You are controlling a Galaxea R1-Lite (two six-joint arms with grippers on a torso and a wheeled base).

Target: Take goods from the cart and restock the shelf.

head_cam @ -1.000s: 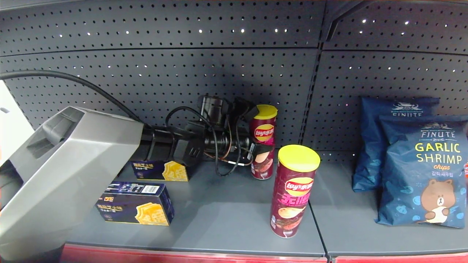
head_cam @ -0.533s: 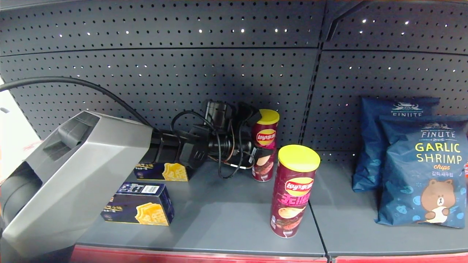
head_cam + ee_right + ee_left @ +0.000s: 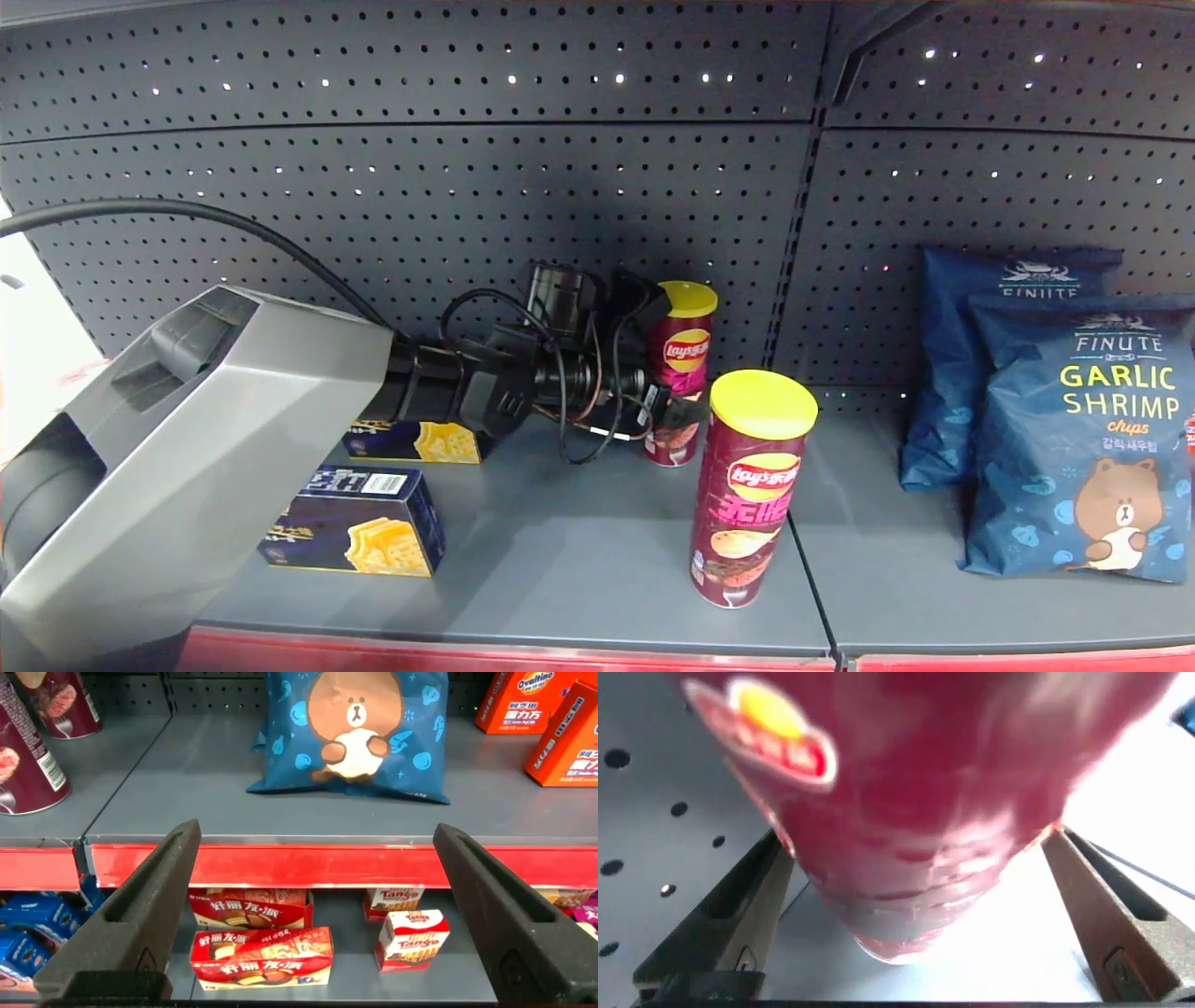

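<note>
Chip can (image 3: 689, 350) between open left jaws at shelf (image 3: 560, 541) back (right jaws spread wide).

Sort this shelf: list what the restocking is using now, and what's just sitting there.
In the job: rear chip can, at the back of the shelf; left pincer, open around it.
Just sitting: front chip can; near cracker box; far cracker box; front blue snack bag; rear blue snack bag; open right pincer.

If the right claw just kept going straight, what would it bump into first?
The right claw would probably hit the red shelf edge, or the snack boxes just below; depth is unclear.
</note>
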